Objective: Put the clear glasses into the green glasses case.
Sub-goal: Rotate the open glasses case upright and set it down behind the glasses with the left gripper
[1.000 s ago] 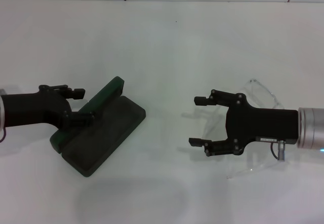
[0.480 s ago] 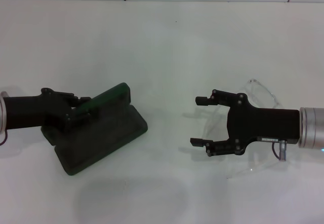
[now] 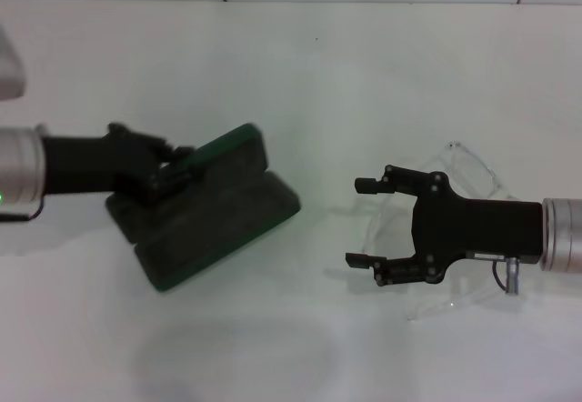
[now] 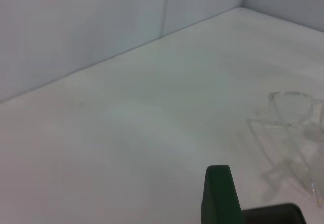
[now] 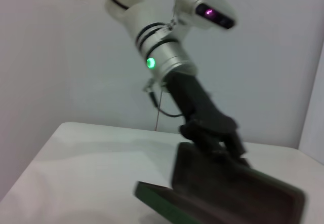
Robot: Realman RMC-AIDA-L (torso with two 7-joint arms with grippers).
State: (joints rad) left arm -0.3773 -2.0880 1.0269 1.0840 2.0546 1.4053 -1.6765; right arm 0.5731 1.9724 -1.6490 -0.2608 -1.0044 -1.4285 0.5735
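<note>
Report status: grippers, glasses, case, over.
Left gripper shut on dark green clamshell case lid, case open. Right gripper open above clear plastic glasses. Nothing between.

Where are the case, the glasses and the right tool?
case (image 3: 186, 243), head view, on the open base's lining.
glasses (image 3: 470, 164), head view, on the clear front lens.
right tool (image 3: 366, 223), head view, midway between the open fingertips.

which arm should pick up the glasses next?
Right, probably. The right tool hangs open directly over the clear glasses. The left tool is across the table, gripping the green glasses case lid.
</note>
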